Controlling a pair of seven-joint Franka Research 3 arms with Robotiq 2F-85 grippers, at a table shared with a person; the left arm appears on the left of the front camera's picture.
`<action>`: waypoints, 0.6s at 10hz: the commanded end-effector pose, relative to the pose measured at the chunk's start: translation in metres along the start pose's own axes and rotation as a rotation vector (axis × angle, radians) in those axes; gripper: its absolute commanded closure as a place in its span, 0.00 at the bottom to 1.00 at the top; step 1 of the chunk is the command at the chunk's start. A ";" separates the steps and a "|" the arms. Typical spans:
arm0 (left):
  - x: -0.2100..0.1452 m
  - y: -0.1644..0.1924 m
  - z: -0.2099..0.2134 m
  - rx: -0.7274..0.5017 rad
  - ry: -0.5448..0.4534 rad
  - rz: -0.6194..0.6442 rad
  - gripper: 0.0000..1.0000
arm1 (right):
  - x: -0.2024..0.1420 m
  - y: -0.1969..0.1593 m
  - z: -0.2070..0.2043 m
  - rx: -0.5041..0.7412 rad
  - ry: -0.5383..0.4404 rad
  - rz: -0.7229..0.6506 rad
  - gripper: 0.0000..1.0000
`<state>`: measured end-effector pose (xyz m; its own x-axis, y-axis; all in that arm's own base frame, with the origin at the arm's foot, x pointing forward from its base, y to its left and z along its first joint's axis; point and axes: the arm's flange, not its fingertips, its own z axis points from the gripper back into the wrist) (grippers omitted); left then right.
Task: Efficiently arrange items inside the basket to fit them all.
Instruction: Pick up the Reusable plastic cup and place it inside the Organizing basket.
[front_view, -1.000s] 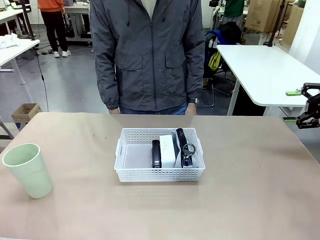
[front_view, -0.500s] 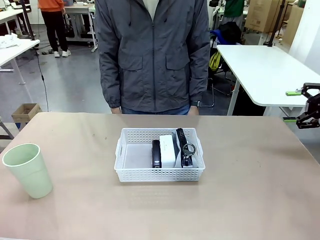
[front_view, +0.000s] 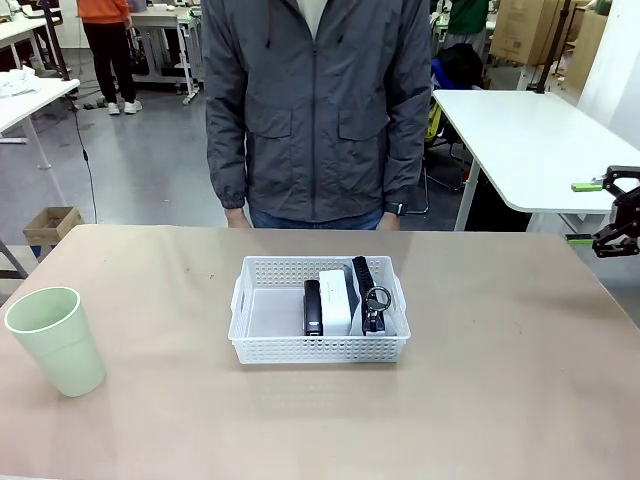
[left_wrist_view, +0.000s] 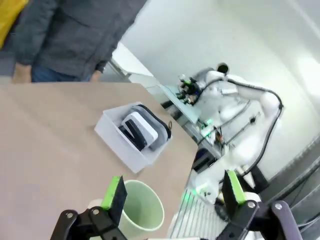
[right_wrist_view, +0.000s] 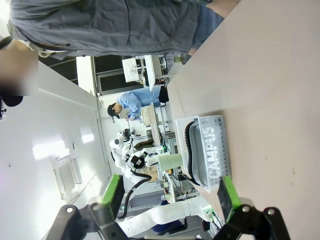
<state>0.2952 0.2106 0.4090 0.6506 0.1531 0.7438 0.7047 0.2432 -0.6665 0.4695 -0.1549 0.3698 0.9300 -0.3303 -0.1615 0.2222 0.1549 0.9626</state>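
Observation:
The white basket (front_view: 320, 349) sits at the table's middle. Side by side in its right half lie the black stapler (front_view: 313, 306), the white block (front_view: 335, 300) and the grey pouch (front_view: 362, 283) with its ring pull (front_view: 378, 298); the left half is bare. The pale green cup (front_view: 57, 340) stands upright at the table's left. My right gripper (front_view: 583, 212) hangs open at the right edge, above the table. In the left wrist view my left gripper (left_wrist_view: 174, 192) is open above the cup (left_wrist_view: 142, 212), with the basket (left_wrist_view: 117, 147) farther off. In the right wrist view my right gripper (right_wrist_view: 169, 195) is open, facing the basket (right_wrist_view: 216, 150).
A person in a grey jacket (front_view: 315, 110) stands at the table's far edge, hands down by the sides. A white table (front_view: 530, 140) stands behind on the right. Bare tabletop (front_view: 500, 380) surrounds the basket.
The person has shifted slightly to the right. The basket, its contents, the cup and the right gripper have not moved.

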 end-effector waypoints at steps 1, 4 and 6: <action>-0.015 0.015 0.025 -0.027 0.005 -0.142 0.00 | 0.000 0.002 0.003 -0.004 0.011 0.021 0.00; -0.029 0.025 0.023 0.026 0.199 -0.385 0.00 | 0.000 0.002 0.003 -0.004 0.011 0.021 0.00; -0.045 0.037 0.022 0.040 0.343 -0.557 0.00 | 0.000 0.002 0.003 -0.004 0.011 0.021 0.00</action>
<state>0.2894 0.2362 0.3644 0.3413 -0.2383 0.9093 0.9276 0.2418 -0.2848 0.4695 -0.1549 0.3698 0.9299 -0.3304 -0.1615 0.2222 0.1549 0.9626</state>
